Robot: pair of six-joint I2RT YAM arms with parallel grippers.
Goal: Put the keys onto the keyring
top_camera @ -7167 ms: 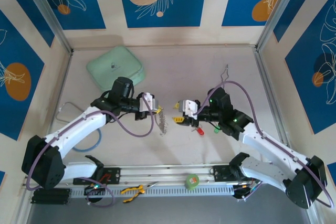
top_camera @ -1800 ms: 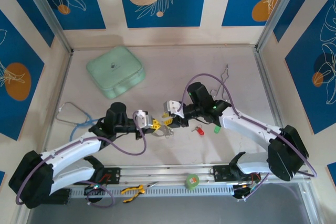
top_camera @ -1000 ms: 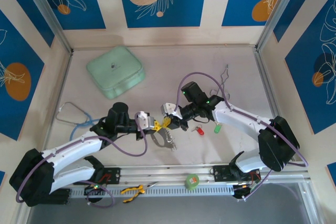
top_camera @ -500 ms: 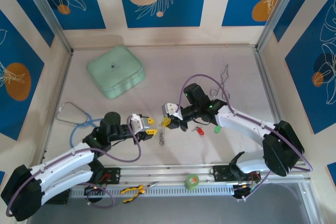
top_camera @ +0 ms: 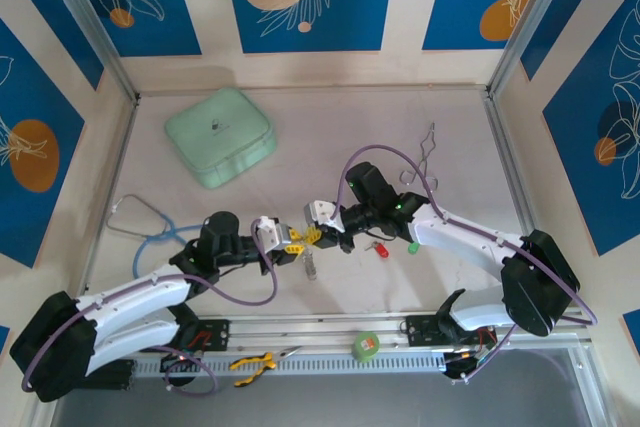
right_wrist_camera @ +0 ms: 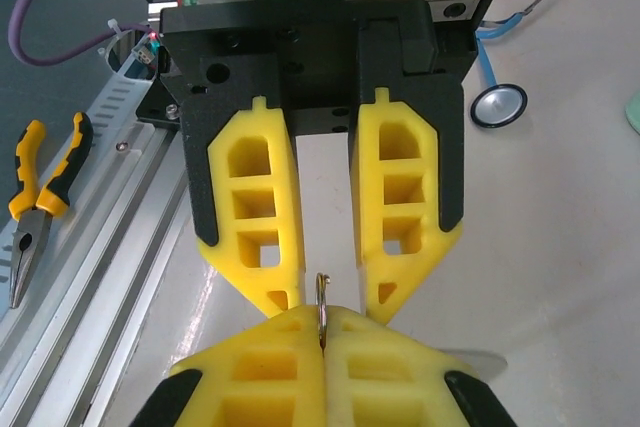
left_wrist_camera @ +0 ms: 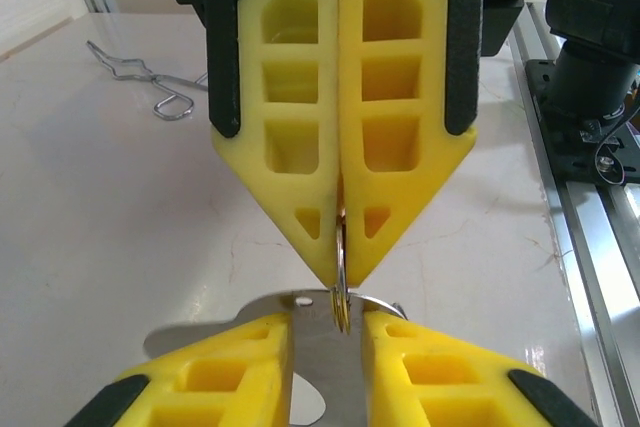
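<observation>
Keyring point(left_wrist_camera: 341, 282): near the middle of the worktop point(top_camera: 330, 147), its ring upright and edge-on, pinched by my closed right fingers point(right_wrist_camera: 250, 377). Left fingers point(left_wrist_camera: 215, 382): parted, tips facing, straddling the ring, not clamped. Red key point(top_camera: 381, 250), green key point(top_camera: 411, 246): loose just right of it, nearer my right arm. Wrist views resolve the ring; top view, the keys.

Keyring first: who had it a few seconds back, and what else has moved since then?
The keyring changed hands: it hung from the left gripper, and now the right gripper pinches its metal ring. The left gripper let go, backed off, and has come forward again, fingers open on either side of the ring. The red key, green key and mint case stayed put.
</observation>
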